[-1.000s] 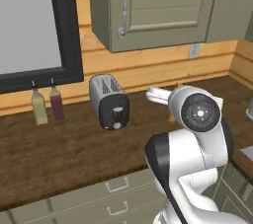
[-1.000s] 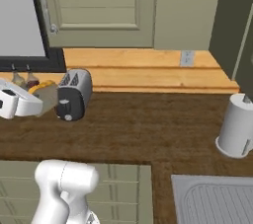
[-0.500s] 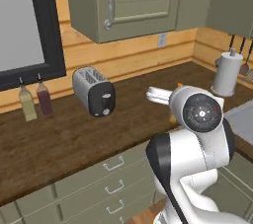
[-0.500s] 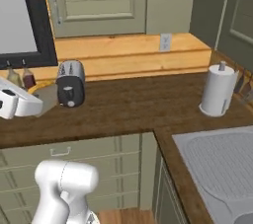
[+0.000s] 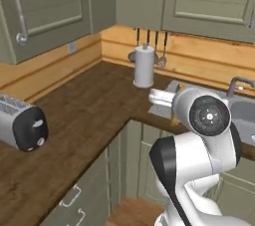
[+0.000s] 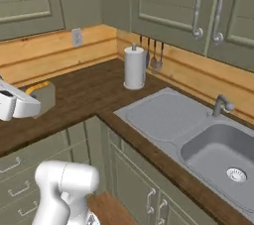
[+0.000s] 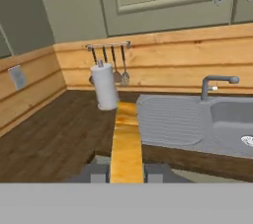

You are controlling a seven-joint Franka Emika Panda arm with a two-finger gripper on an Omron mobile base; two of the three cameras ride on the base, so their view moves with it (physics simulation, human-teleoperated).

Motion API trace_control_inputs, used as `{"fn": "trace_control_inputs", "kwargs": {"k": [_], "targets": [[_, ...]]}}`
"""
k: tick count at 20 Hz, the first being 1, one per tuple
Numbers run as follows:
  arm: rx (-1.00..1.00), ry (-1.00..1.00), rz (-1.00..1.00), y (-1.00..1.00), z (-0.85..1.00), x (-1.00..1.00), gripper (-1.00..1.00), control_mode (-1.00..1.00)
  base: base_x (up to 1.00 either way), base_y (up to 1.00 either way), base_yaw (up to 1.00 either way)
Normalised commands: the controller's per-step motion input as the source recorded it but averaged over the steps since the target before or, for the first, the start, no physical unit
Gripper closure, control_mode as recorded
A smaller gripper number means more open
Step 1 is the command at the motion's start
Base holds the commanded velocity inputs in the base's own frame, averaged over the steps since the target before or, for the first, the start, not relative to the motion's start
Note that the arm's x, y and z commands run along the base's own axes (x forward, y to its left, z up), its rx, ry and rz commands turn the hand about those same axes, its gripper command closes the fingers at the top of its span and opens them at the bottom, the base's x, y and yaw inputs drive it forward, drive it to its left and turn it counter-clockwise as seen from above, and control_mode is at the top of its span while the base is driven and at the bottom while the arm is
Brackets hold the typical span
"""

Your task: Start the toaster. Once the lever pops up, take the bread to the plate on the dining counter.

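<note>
Views swung from toaster wall to sink corner as base drives; toaster (image 5: 22,128) left behind on corner bench, tool (image 7: 126,174) clamped on bread (image 7: 126,144) edge-on, carried above bench edge; toasting judged done, delivery to plate outstanding.

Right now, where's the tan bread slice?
The square tan bread slice stands edge-on, clamped in the gripper in the hand view, above the dark wood worktop, left of the grey sink.
</note>
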Motion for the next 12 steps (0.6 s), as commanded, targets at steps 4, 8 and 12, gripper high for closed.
{"fn": "trace_control_inputs", "kwargs": {"k": [4, 8, 12], "targets": [[0.00, 0.00, 0.00, 0.00, 0.00, 0.00, 1.00, 1.00, 0.00, 0.03, -0.98], [0.00, 0.00, 0.00, 0.00, 0.00, 0.00, 1.00, 1.00, 0.00, 0.00, -0.98], [0.00, 0.00, 0.00, 0.00, 0.00, 0.00, 1.00, 1.00, 0.00, 0.00, -0.98]]}}
